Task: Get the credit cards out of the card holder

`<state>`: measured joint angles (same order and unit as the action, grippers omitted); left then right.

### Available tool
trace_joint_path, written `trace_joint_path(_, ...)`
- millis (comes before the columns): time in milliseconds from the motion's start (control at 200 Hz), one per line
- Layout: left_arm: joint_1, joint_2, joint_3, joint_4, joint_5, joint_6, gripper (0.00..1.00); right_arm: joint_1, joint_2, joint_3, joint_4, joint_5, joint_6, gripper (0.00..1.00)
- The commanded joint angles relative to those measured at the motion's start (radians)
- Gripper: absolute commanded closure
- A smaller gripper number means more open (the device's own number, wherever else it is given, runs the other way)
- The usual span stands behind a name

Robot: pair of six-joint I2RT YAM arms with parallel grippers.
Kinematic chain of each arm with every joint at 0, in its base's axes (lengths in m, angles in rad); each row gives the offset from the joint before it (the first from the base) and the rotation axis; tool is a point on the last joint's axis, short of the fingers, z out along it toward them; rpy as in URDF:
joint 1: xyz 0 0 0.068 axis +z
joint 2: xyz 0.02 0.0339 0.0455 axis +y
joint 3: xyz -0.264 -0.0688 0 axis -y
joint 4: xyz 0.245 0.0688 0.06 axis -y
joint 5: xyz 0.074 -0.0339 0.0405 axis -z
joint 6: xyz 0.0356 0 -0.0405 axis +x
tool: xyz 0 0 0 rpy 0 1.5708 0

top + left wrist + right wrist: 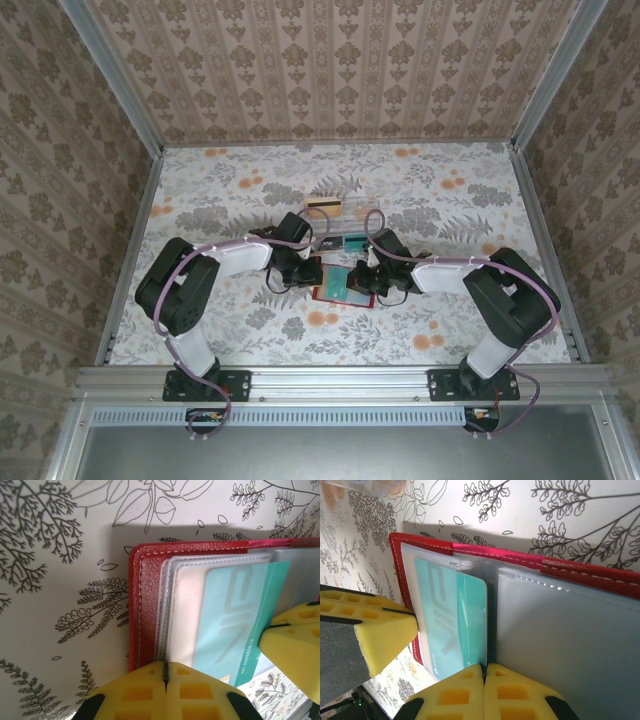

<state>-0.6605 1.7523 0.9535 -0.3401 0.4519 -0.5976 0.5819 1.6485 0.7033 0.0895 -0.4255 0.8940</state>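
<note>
The red card holder (335, 294) lies open on the table between both grippers. Its clear sleeves (172, 605) show inside the red cover (136, 615). A teal credit card (235, 615) sits partly in a sleeve. My left gripper (165, 670) is shut on the edge of the sleeves at the holder's left side. My right gripper (484, 670) is shut on the corner of the teal card (450, 620), next to a grey-blue sleeve page (560, 635). In the top view the left gripper (305, 272) and the right gripper (362, 280) face each other over the holder.
A clear plastic tray (365, 213) stands just behind the grippers, holding a tan card with a dark stripe (320, 205). Patterned walls close in the floral table (230, 190) at the back and on both sides.
</note>
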Motion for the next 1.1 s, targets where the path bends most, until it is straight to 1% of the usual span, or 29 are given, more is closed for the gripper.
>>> trace_joint_path(0, 0.001, 0.033, -0.013, -0.074, -0.045, -0.007, 1.00, -0.005, 0.005, -0.018, 0.029, -0.017, 0.012, 0.89)
trace_joint_path(160, -0.002, 0.032, -0.012, -0.073, -0.042, -0.005, 1.00, -0.004, 0.029, -0.016, 0.089, -0.034, 0.034, 0.82)
trace_joint_path(380, -0.007, 0.032, -0.011, -0.073, -0.039, -0.004, 1.00, -0.004, 0.065, -0.005, 0.121, -0.039, 0.046, 0.82)
trace_joint_path(460, -0.007, 0.029, -0.012, -0.076, -0.041, -0.003, 1.00, -0.004, 0.067, -0.005, 0.119, -0.039, 0.046, 0.86)
trace_joint_path(590, -0.007, 0.026, -0.015, -0.080, -0.045, -0.001, 1.00, -0.009, 0.052, -0.019, 0.103, -0.032, 0.034, 1.00)
trace_joint_path(785, -0.004, 0.029, -0.014, -0.084, -0.046, 0.003, 1.00, -0.047, 0.007, -0.075, 0.089, -0.036, 0.016, 1.00)
trace_joint_path(1095, -0.001, 0.026, -0.014, -0.092, -0.045, 0.009, 1.00, -0.123, -0.096, -0.141, 0.014, -0.058, -0.051, 1.00)
